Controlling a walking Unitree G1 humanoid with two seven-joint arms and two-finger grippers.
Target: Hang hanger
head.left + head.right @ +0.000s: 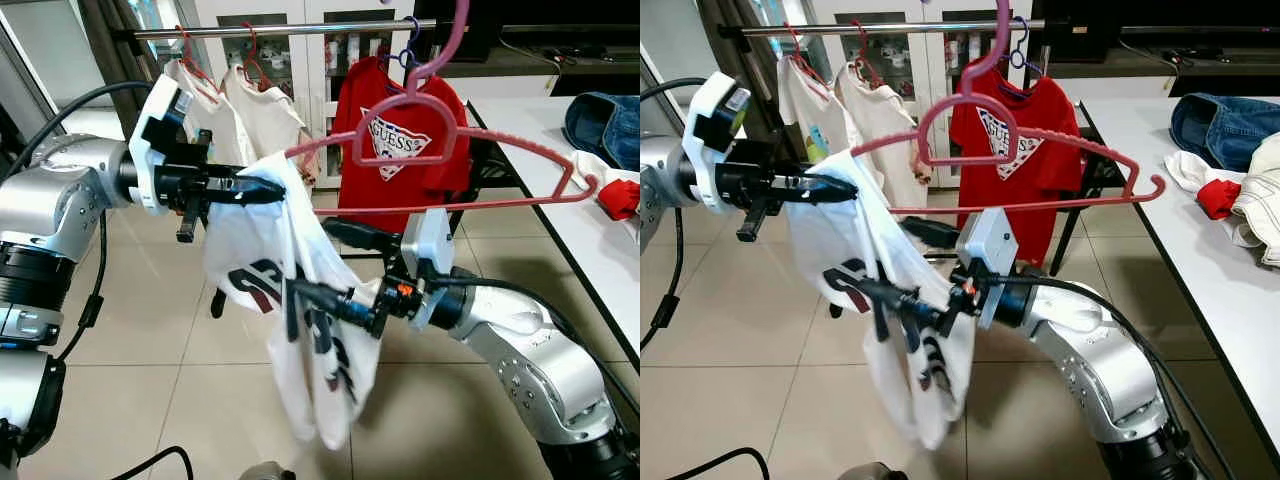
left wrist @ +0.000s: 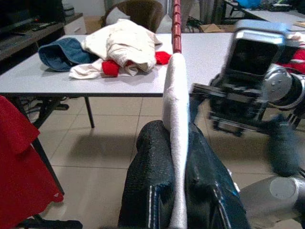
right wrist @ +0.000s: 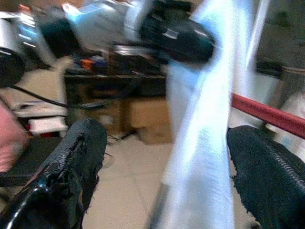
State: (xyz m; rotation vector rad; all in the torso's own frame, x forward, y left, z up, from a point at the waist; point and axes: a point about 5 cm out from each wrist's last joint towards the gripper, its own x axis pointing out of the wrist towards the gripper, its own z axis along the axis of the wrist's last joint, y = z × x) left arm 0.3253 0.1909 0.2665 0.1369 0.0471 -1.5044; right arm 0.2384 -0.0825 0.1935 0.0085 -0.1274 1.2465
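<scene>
A pink plastic hanger [image 1: 455, 150] hangs tilted in mid-air before me, and its hook runs out of the top of the picture. A white T-shirt with dark and red print [image 1: 320, 350] drapes from the hanger's left end. My left gripper [image 1: 268, 188] is shut on that cloth at the hanger's tip; in the left wrist view the fingers [image 2: 152, 191] pinch the white fabric with the pink bar beyond. Lower down, my right gripper [image 1: 298, 296] stands open around the shirt's body, and the cloth [image 3: 200, 143] passes between its spread fingers.
A metal clothes rail [image 1: 290, 30] runs across the back with two white shirts and a red printed T-shirt [image 1: 400, 140] on hangers. On the right is a white table [image 1: 560, 210] with jeans [image 1: 605, 125] and a heap of clothes. Below is tiled floor.
</scene>
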